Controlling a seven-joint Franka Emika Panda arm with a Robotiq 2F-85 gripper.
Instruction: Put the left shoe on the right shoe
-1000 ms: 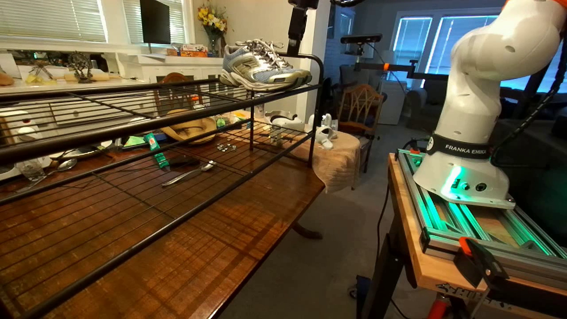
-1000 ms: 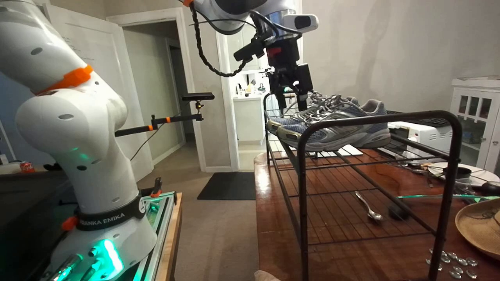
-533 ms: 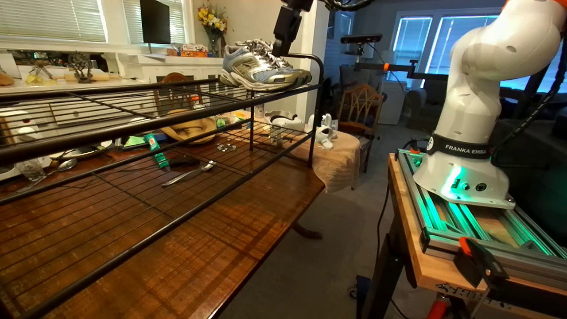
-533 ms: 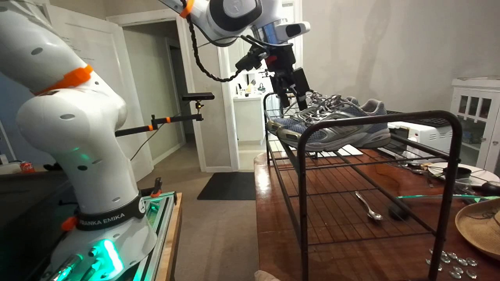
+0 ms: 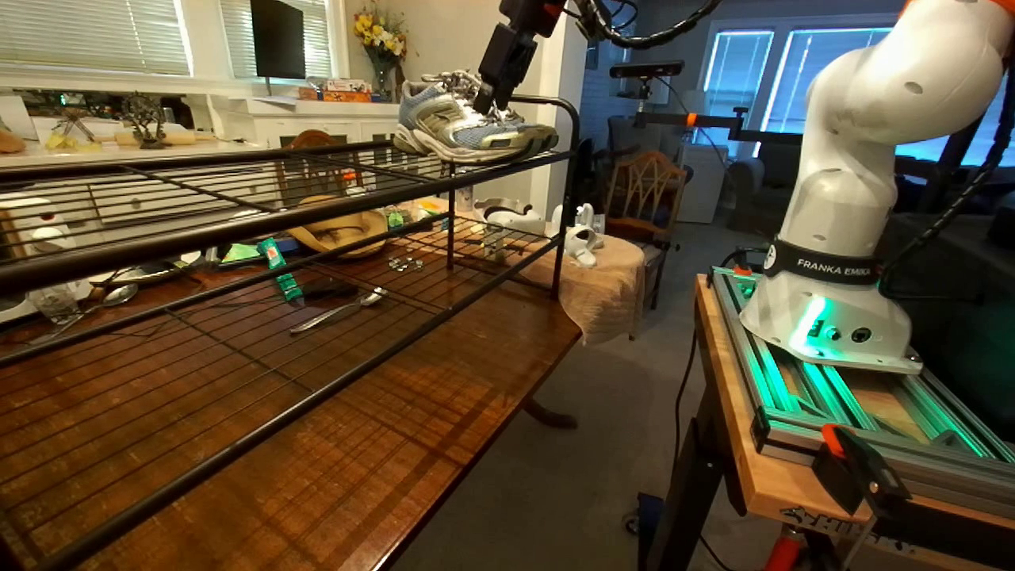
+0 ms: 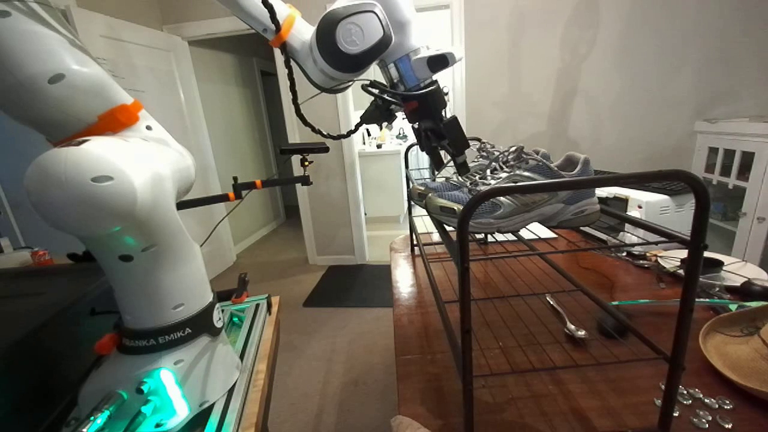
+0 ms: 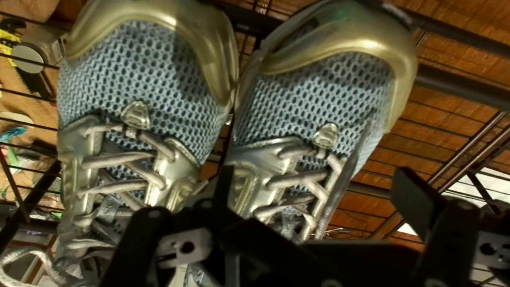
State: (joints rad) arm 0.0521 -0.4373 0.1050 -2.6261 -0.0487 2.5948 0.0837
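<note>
Two silvery grey sneakers stand side by side on the black rack's upper shelf, toes toward the robot. I take the left shoe [image 5: 456, 131] to be the paler one nearer in this exterior view; it is on the right in the wrist view [image 7: 314, 95]. The right shoe [image 6: 522, 201] is on the left in the wrist view [image 7: 139, 79]. My gripper [image 7: 314, 179] is open and empty. In the wrist view its fingers show on either side of the left shoe's laced part. In both exterior views the tilted gripper [image 5: 492, 103] [image 6: 450, 167] is low over the shoes' forefeet. Contact cannot be told.
The wire rack [image 6: 582, 180] stands on a wooden table [image 5: 238, 444], with raised end bars beside the shoes. A spoon [image 6: 567, 318], a straw hat [image 6: 738, 348] and a white appliance [image 6: 654, 210] are on the table. Loose laces [image 7: 28, 255] hang beside the right shoe.
The gripper has come down toward the shoes and tilted, its fingertips now lower over the forefeet. The shoes have not moved.
</note>
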